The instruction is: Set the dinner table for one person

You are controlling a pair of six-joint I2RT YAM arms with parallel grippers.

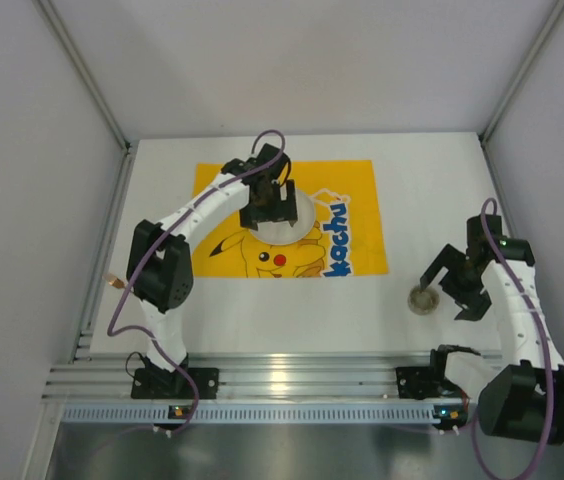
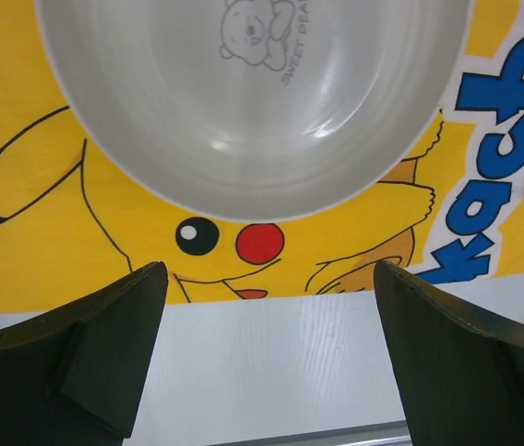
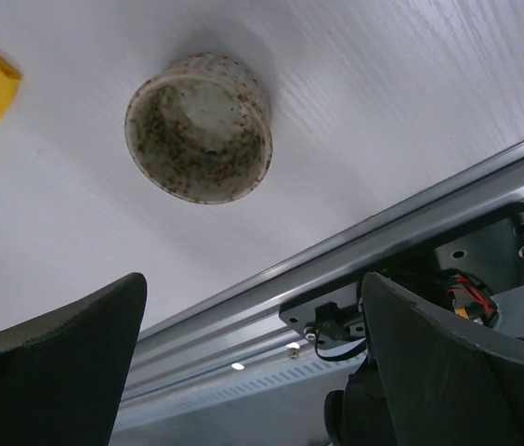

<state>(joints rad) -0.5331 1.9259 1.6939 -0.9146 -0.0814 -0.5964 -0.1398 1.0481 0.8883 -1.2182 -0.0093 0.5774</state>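
Top view: left arm arcs to frame centre, left gripper (image 1: 270, 205) spread open over a white bowl (image 1: 303, 222) on the yellow mat (image 1: 362, 195). Right gripper (image 1: 450, 290) is open lower right, beside a speckled cup (image 1: 422, 299); grey walls around.
Left wrist view — bowl's top cut off.
Right wrist view — cup stands on the white dinner table (image 3: 383, 84), clear of the jaws.

Yellow Pikachu-printed mat (image 1: 362, 190), white bowl (image 2: 253, 111) (faint bear outline), brown-speckled cup (image 3: 199, 127), white table (image 1: 262, 315).

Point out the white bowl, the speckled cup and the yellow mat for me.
white bowl (image 2: 243, 111), left wrist view, its inner bottom.
speckled cup (image 3: 197, 135), right wrist view, its inside.
yellow mat (image 1: 359, 180), top external view, plain upper right area.
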